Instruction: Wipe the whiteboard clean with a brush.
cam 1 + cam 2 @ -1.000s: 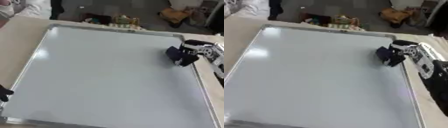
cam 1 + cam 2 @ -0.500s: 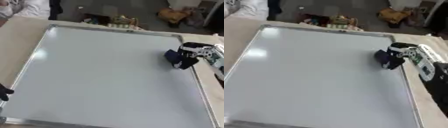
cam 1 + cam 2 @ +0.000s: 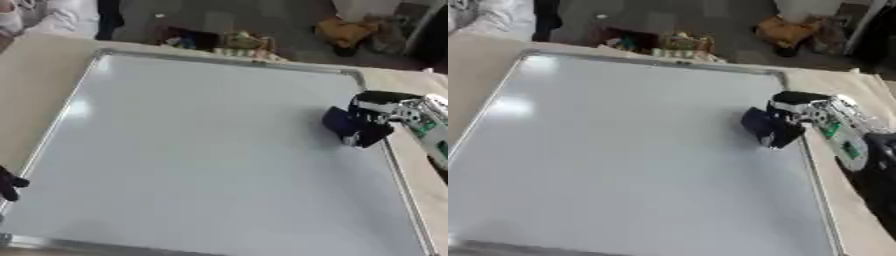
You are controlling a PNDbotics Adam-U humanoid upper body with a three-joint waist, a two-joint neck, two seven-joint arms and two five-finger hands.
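- The whiteboard (image 3: 201,150) lies flat and fills most of the view, stretching away to the left of the right hand (image 3: 378,116); its surface looks bare, with no marks I can make out.
- Main risk, as I judge it: the right hand works close beside the board's right frame edge, so a stroke drifting further right could catch the brush (image 3: 343,126) on the metal rim or run it off the board onto the table (image 3: 411,85).
- A second risk: if the hand tilts, only one corner of the brush would drag, and the wiping would leave streaks, or the brush could twist out of the hold.
- The right arm comes in from the right side, wrist bent inward over the rim, with the hand's fingers curled round the dark brush, which sits pressed on the board just left of and under the palm.
- The left hand (image 3: 9,183) shows only as dark fingers at the board's left edge, well apart from the right hand; whether they are curled or straight I cannot tell.
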